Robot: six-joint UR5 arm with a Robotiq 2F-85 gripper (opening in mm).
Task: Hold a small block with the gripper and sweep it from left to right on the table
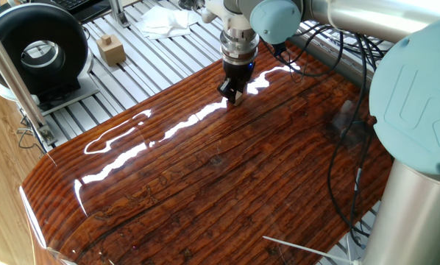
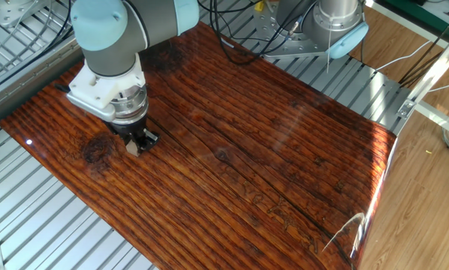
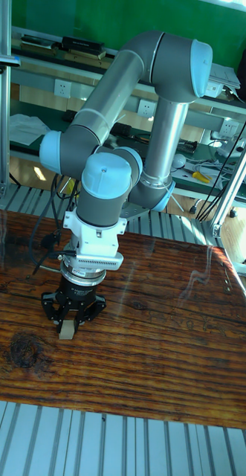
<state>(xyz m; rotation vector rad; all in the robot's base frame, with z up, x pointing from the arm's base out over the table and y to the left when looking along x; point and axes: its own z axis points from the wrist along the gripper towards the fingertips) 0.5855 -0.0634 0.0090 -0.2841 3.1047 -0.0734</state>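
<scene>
The black two-fingered gripper (image 3: 66,321) is pinching the tiny pale beige wooden cube (image 3: 65,332) between its fingertips, pressing it directly below onto the glossy reddish-brown table (image 3: 160,342), holding it still there.

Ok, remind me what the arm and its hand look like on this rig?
The arm has grey tubular links with light-blue caps at the joints. Its wrist ends in a white flange and a ribbed silver cylinder. The hand is a black two-fingered claw. A big light-blue joint cover in one fixed view bears a raised UR logo.
</scene>
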